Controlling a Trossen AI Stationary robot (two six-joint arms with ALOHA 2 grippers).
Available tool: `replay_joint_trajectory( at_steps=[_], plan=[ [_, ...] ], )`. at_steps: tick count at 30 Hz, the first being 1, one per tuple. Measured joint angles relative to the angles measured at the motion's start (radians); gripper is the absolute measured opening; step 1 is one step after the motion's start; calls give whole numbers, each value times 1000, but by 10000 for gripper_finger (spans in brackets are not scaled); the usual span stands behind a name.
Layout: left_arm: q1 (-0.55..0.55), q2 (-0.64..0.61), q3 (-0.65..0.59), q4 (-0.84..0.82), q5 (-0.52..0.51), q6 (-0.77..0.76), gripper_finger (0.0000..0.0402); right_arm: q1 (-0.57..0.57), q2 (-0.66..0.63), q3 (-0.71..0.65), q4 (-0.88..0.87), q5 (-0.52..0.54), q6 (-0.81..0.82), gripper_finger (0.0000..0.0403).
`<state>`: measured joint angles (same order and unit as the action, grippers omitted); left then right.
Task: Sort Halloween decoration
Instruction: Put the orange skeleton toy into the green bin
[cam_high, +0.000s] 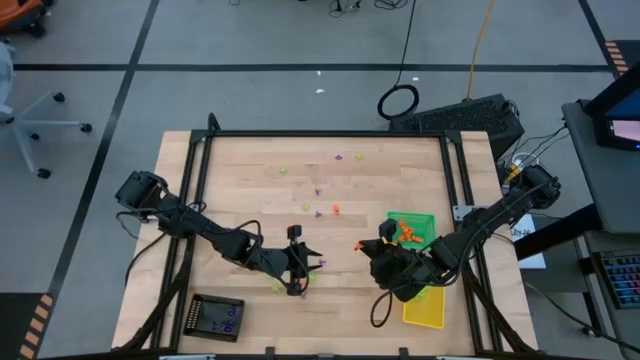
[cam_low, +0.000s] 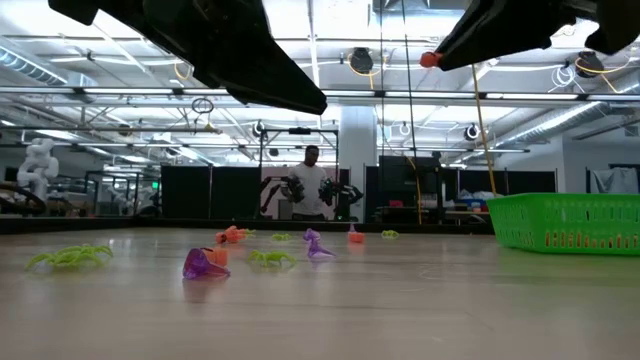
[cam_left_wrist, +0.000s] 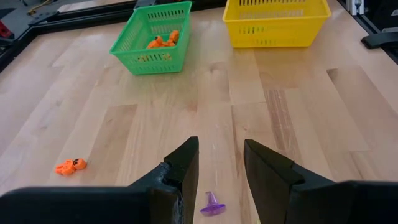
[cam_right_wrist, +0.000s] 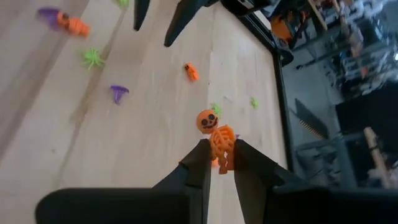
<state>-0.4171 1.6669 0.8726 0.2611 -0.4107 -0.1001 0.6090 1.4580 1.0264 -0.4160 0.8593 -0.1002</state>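
Note:
The Halloween decoration pieces lie scattered on the wooden table (cam_high: 250, 190): purple (cam_high: 318, 190), orange (cam_high: 335, 209) and lime green (cam_high: 283, 171) trinkets. My right gripper (cam_right_wrist: 219, 163) hangs above the table left of the green tray (cam_high: 428, 218), shut on an orange skeleton trinket (cam_right_wrist: 222, 142) with a pumpkin head. My left gripper (cam_left_wrist: 221, 165) hovers open near the table's front middle. A purple trinket (cam_left_wrist: 212, 204) lies on the wood below the gap between its fingers. An orange trinket (cam_left_wrist: 69, 166) lies off to one side. My right gripper pinches the orange skeleton's lower body (cam_right_wrist: 222, 157) between its two fingertips. The pumpkin head (cam_right_wrist: 207, 121) and ribs stick out beyond the fingers (cam_right_wrist: 198, 165). The trinket is lifted clear of the table (cam_low: 430, 60).
The green tray (cam_left_wrist: 152, 37) holds several orange pieces. A yellow tray (cam_high: 425, 308) stands at the front right and a black tray (cam_high: 217, 317) at the front left. A black frame (cam_high: 320, 134) rims the table. A person (cam_low: 312, 185) stands far behind it.

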Motion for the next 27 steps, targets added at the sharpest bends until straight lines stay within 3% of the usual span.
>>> replay_joint_trajectory(
  at_steps=[10, 22, 27],
  plan=[
    [0, 0, 0, 0, 0, 0, 128, 0, 0, 0, 0, -1, 342, 45],
    [0, 0, 0, 0, 0, 0, 128, 0, 0, 0, 64, -9, 539, 45],
    [0, 0, 0, 0, 0, 0, 128, 0, 0, 0, 101, -79, 541, 45]
  ],
)
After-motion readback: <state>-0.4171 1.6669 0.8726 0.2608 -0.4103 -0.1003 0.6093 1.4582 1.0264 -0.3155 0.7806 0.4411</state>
